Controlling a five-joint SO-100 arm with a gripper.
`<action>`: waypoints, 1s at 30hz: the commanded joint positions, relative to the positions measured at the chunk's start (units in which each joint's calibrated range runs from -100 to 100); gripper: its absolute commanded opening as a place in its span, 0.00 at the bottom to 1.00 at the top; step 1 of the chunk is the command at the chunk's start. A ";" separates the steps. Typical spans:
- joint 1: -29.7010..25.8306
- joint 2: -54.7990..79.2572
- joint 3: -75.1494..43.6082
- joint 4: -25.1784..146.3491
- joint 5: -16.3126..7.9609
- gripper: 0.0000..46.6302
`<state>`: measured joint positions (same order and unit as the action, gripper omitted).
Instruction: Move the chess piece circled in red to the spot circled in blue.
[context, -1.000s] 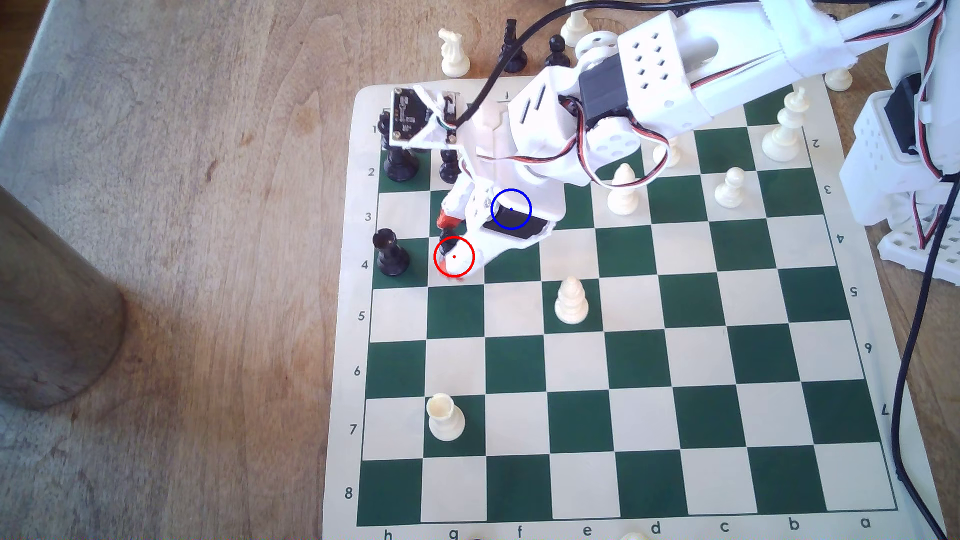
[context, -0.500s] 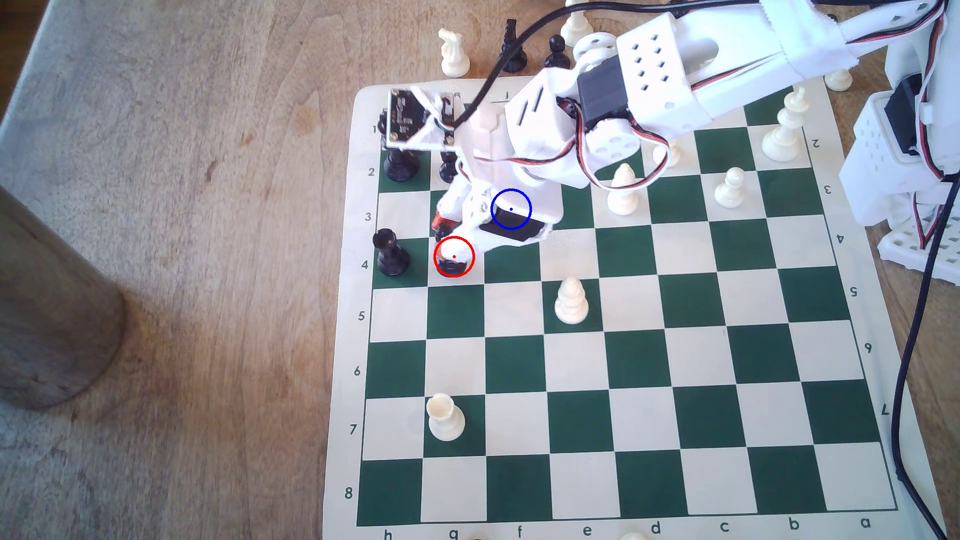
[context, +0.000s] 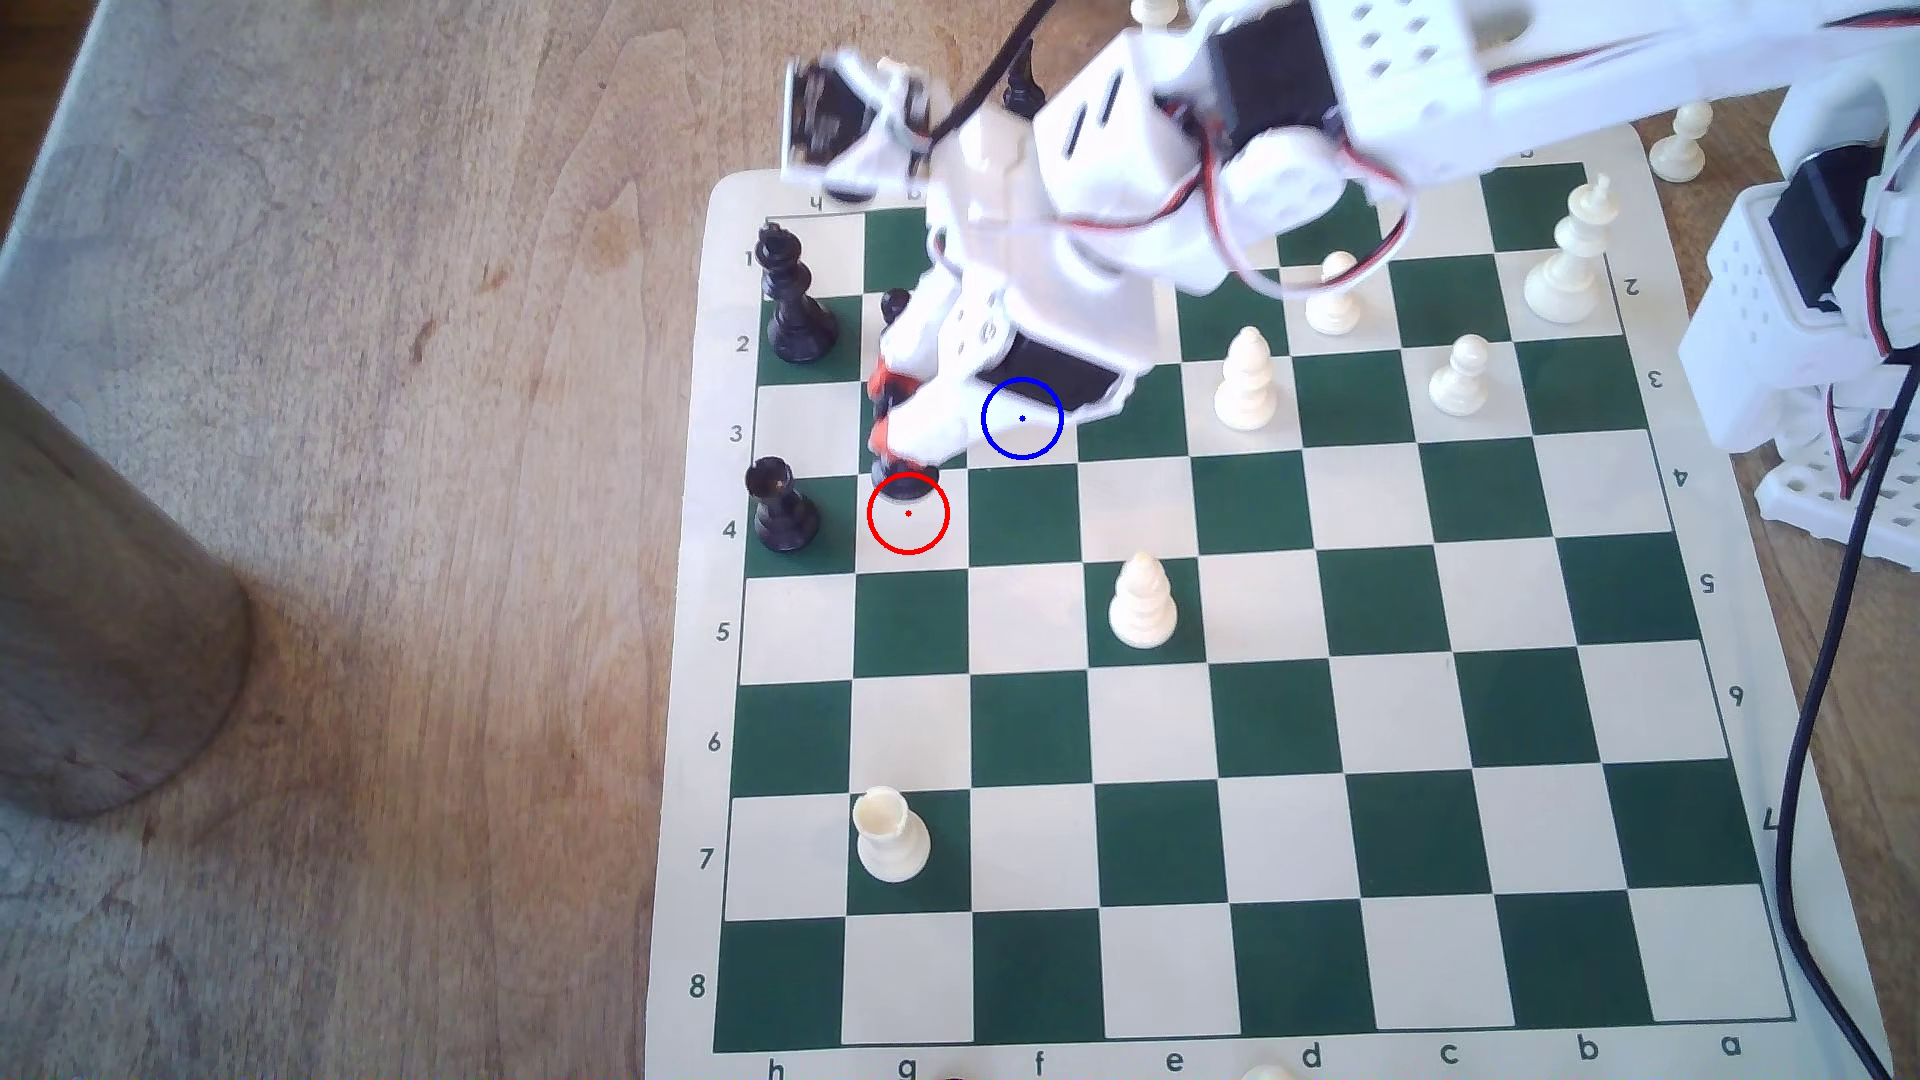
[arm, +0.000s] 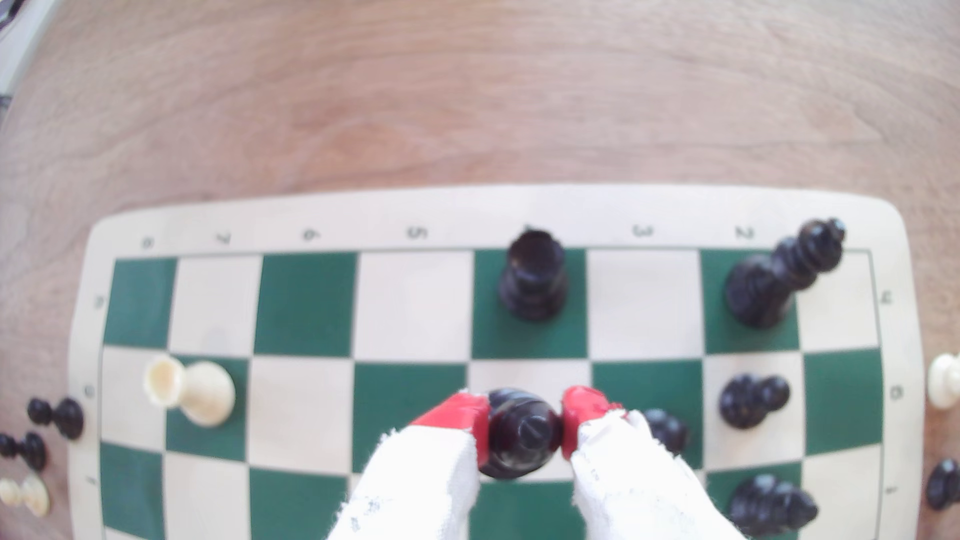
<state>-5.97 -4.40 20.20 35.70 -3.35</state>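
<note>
The gripper (arm: 524, 428) was clamped on the black bishop (arm: 522, 433), red pads pressing both sides of its head, base just clear of the red-ringed square (context: 908, 524). Risk: the narrow head could slip or swing (black pawns (arm: 753, 402) stood near) before reaching the blue-ringed square (context: 1022, 436).

Bright daylight washes my desk (context: 312, 312) evenly; shadows stay soft. In the exterior view my arm (context: 1143, 156) is smeared with motion blur. My wrist view bows the chessboard (arm: 363, 218) at its edges, and everything there looks soft, slightly hazy.
</note>
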 joint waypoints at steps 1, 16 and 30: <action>1.63 -12.75 4.28 0.67 -0.10 0.00; 7.19 -9.61 11.90 -2.20 0.59 0.00; 8.98 -0.19 8.54 -4.49 1.03 0.01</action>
<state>2.88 -4.99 33.57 32.59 -2.47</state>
